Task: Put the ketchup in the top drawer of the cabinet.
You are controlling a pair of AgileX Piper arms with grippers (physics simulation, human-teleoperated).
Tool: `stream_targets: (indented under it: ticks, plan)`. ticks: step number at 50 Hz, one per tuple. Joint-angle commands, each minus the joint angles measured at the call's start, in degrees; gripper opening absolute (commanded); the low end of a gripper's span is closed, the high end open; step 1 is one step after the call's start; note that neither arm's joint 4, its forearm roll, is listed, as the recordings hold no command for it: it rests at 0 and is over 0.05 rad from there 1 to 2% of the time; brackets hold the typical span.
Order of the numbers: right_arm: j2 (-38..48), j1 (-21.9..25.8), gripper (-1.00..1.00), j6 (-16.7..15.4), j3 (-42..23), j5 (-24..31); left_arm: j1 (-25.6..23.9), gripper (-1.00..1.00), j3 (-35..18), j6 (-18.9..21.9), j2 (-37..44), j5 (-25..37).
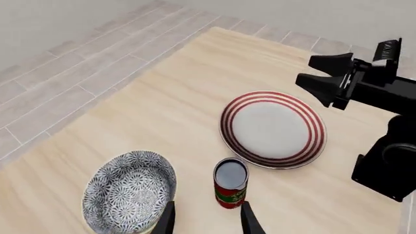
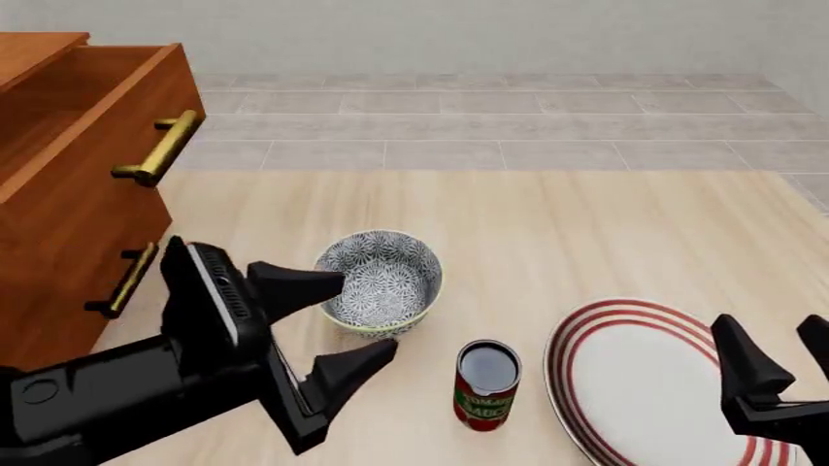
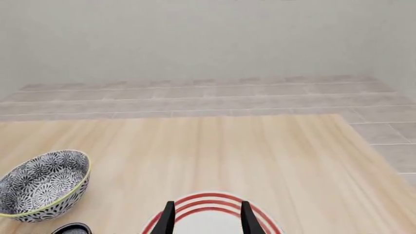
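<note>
The ketchup point(image 2: 487, 384) stands upright on the wooden table point(image 2: 583, 233), and everything else sits around it. Just beside it on one side lies the red-striped plate point(image 2: 647, 379), its rim close to the can but apart from it. Just beyond the can, toward the tiled floor point(image 2: 518, 126), sits the patterned bowl point(image 2: 380, 282), with a narrow strip of bare wood between the two.

The left gripper point(image 2: 340, 323) hangs near the can on the cabinet side, its fingers spread wide and holding nothing, pointing across toward the can and bowl. In the left wrist view the can point(image 1: 231, 181) shows just past the two fingertips point(image 1: 166, 219), roughly in line with the gap between them.

The right gripper point(image 2: 778, 359) hovers over the far side of the plate from the can, also spread and empty; its wrist view looks over the plate's rim point(image 3: 215, 202).

Well away from the can, past the left gripper, stands the cabinet point(image 2: 52, 282). Its top drawer point(image 2: 91, 155) is pulled out, brass handle point(image 2: 162, 148) facing the table. Beyond the bowl the tabletop is bare wood up to its far edge.
</note>
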Motion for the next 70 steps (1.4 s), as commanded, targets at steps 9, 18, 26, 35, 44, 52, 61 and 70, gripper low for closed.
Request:
stream_targets:
  ticks: [9, 18, 26, 35, 44, 52, 61, 70]
  plan:
    - [-0.8, -0.4, 1.0, -0.5, 0.0, 0.5, -6.0, 1.0, -4.7, -0.2, 12.6, -6.5]
    - [0.2, -0.3, 1.0, -0.5, 0.0, -0.1, -8.2, 1.0, -6.4, 0.8, 15.9, -7.1]
    - [1.1, -0.2, 1.0, -0.5, 0.0, -0.6, -8.7, 1.0, -10.7, 0.9, 18.7, -3.2]
    - [2.2, -0.1, 1.0, -0.7, 0.0, -1.2, -10.0, 1.0, -12.9, 0.5, 22.5, -0.3]
    - [3.0, 0.1, 1.0, -0.9, 0.0, -1.6, -9.9, 1.0, -12.6, 2.2, 24.4, -0.6]
    - [3.6, 0.5, 1.0, -1.0, 0.0, -2.0, -7.5, 1.0, -10.9, 2.6, 24.2, -1.4]
    - [4.3, 0.7, 1.0, -0.9, 0.0, -2.4, -5.9, 1.0, -9.0, 3.5, 25.1, -4.0]
    - [4.5, 0.9, 1.0, -0.5, 0.0, -2.5, -4.4, 1.0, -8.6, 4.6, 25.4, -4.4]
